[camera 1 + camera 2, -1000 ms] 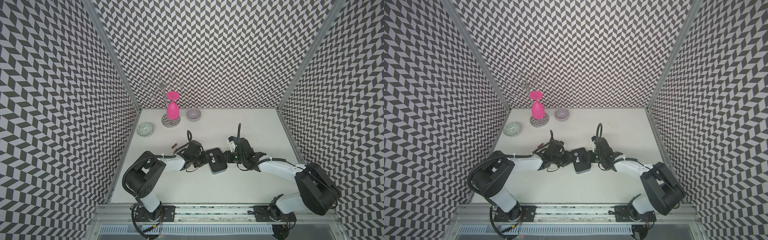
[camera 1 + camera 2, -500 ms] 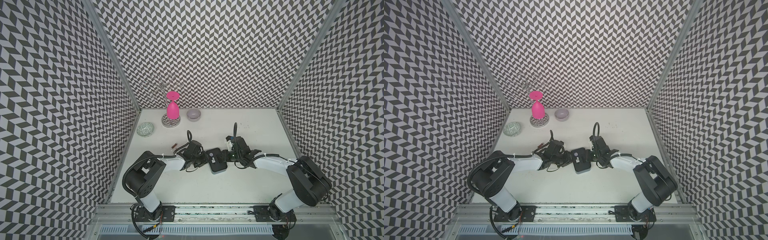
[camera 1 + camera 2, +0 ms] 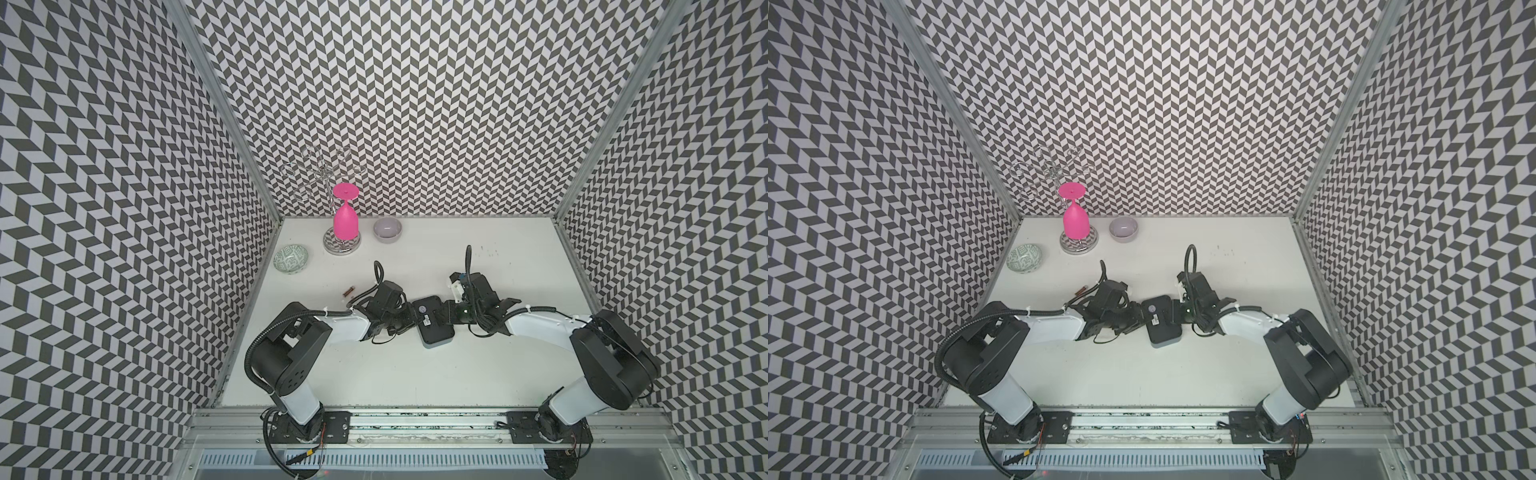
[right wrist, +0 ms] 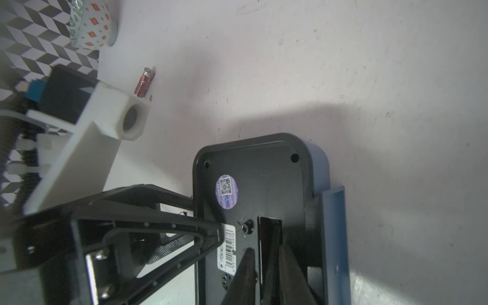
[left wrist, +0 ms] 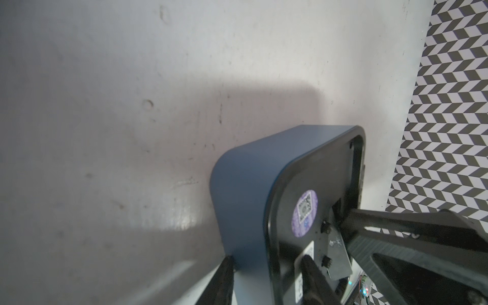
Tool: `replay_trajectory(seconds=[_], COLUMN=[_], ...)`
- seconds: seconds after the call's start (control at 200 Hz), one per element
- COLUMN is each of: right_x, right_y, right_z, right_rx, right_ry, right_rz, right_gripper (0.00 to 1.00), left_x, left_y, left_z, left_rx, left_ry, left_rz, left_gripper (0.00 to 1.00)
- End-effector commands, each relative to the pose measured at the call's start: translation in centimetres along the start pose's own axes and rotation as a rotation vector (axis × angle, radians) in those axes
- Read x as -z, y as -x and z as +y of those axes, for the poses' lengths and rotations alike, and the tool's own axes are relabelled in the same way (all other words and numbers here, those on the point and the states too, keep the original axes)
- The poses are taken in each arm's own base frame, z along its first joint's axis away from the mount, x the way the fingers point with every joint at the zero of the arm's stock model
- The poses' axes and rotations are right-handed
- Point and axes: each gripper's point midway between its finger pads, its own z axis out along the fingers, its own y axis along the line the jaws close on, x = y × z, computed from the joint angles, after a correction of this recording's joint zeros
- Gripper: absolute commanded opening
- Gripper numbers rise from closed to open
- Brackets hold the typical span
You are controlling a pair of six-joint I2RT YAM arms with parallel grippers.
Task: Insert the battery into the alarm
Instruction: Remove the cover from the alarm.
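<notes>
The alarm [image 3: 432,322] [image 3: 1160,320] lies face down mid-table, its black back with white label and purple sticker facing up, blue casing round the rim [image 5: 245,184] [image 4: 320,158]. My left gripper [image 3: 409,320] [image 5: 266,261] is shut on its left edge, one finger on the blue side and one on the black back. From the right, my right gripper [image 3: 449,320] [image 4: 267,250] has its fingers narrowed on a thin black flap standing at the battery slot. The battery [image 3: 348,291] [image 4: 144,81], small and reddish, lies loose on the table behind the left wrist.
An upturned pink goblet [image 3: 345,220] hangs on a wire rack at the back left, with a grey bowl [image 3: 387,228] beside it. A green patterned bowl [image 3: 291,259] sits by the left wall. Patterned walls close in three sides.
The right arm's elbow swung and its jaws stayed narrowed on the thin black flap on the alarm's back. The left gripper and the alarm stayed put.
</notes>
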Motion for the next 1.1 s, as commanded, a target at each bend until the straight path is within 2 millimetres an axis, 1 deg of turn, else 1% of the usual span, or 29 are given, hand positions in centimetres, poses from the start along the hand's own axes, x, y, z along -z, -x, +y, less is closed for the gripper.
replay_trajectory(seconds=[0.0,0.2,0.471,0.871,0.986,1.097], right_x=[0.1,0.1,1.1,3.0,3.3,3.7], right_y=[-0.1,-0.2,0.7,2.3,2.6,2.9], right_z=[0.2,-0.3,0.3,1.7,1.7,1.1], right_rx=[0.014,0.012,0.015,0.018,0.018,0.009], right_ry=[-0.007,-0.032,-0.031,0.016,0.014,-0.005], right_rz=[0.007,0.011,-0.024,-0.107,-0.119,-0.141], right_gripper=[0.16,0.12,0.0,0.0,0.0,0.0], left_x=[-0.3,-0.3,-0.3,-0.4,-0.3,-0.3], left_y=[-0.9,-0.9,-0.9,-0.9,-0.9,-0.9], left_z=[2.6,2.6,2.6,2.6,2.6,2.6], left_rx=[0.022,0.021,0.021,0.023,0.023,0.022], left_ry=[0.073,0.072,0.072,0.073,0.073,0.073], left_rz=[0.022,0.022,0.021,0.022,0.021,0.021], left_gripper=[0.42,0.42,0.42,0.42,0.42,0.42])
